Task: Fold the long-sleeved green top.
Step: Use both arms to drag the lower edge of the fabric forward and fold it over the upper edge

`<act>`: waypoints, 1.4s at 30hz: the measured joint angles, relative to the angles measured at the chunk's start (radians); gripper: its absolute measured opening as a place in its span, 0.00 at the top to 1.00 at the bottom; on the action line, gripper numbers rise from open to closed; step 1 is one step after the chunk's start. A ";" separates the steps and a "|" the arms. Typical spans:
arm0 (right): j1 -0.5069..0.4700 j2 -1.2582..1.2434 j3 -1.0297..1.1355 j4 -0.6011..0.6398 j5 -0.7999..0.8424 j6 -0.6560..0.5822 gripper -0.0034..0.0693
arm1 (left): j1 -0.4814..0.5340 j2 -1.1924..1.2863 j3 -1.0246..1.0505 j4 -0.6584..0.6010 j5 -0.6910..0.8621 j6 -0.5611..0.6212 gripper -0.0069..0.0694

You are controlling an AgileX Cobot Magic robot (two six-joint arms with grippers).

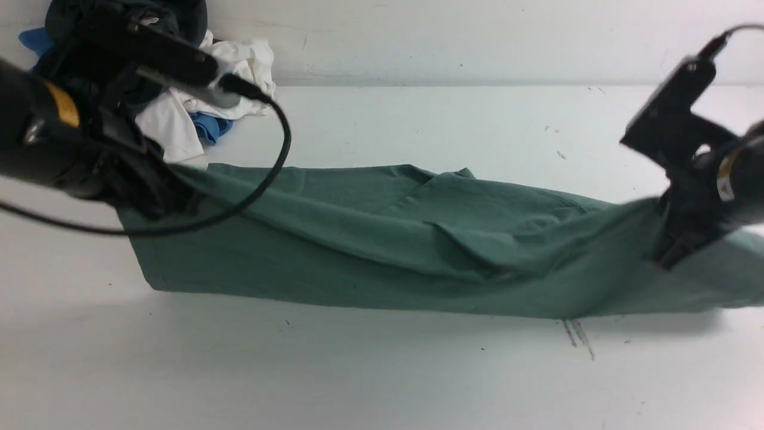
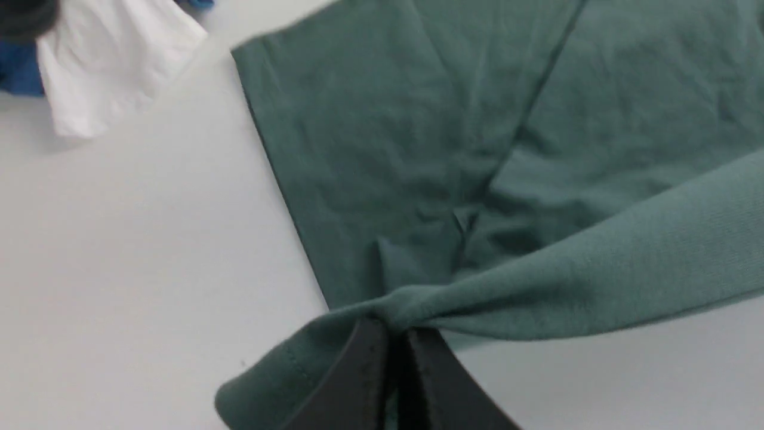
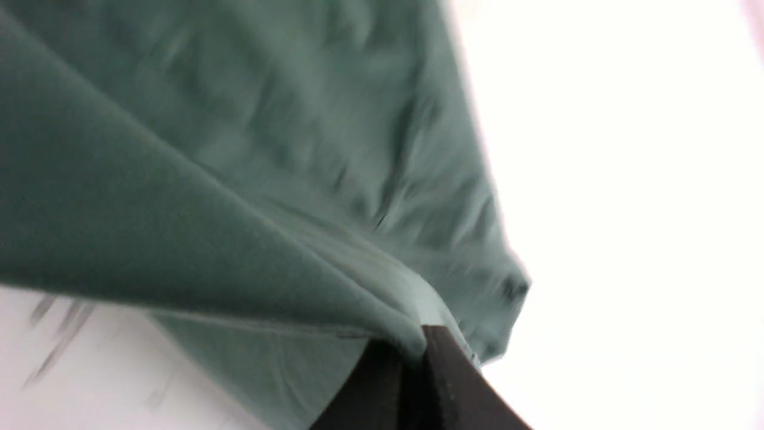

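Bright, even light; soft shadow on desk [image 1: 382, 382]; right wrist view motion-blurred, desk there glaring white.

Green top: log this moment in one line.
left gripper: shut on top | right gripper: shut on top | top: edge lifted between them

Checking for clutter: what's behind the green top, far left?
Behind the green top, a heap of white, blue and dark clothes. The left arm covers much of it.
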 joint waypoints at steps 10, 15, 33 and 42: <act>-0.082 0.419 -0.279 -0.016 -0.175 -0.040 0.92 | 0.113 0.553 -0.382 0.007 -0.049 -0.009 0.90; -0.092 0.575 -0.396 -0.019 -0.183 0.029 0.76 | 0.129 0.813 -0.619 0.012 -0.045 -0.062 0.85; -0.096 0.520 -0.636 0.256 0.138 0.232 0.64 | 0.136 0.898 -0.971 -0.079 0.252 0.008 0.51; 0.008 0.652 -0.636 0.923 0.289 -0.392 0.97 | 0.111 0.950 -0.861 -0.541 0.400 0.336 0.89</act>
